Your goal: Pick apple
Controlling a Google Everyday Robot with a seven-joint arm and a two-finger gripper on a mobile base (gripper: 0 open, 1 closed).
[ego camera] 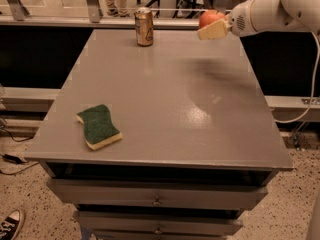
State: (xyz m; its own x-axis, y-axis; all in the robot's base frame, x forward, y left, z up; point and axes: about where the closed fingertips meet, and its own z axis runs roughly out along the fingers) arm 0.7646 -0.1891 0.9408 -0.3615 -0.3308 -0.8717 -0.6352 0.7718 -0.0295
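The apple (209, 18), small, round and red-orange, is held in my gripper (212, 26) above the far right part of the grey table (165, 99). The gripper is shut on the apple; one cream-coloured finger (214, 31) shows in front of it. The white arm (272, 9) reaches in from the upper right. The apple is lifted off the tabletop, and its shadow lies on the table below.
A brown drink can (144, 27) stands upright at the far middle of the table. A green and yellow sponge (98, 126) lies near the front left. Drawers (157, 196) are below the tabletop. A railing runs behind the table.
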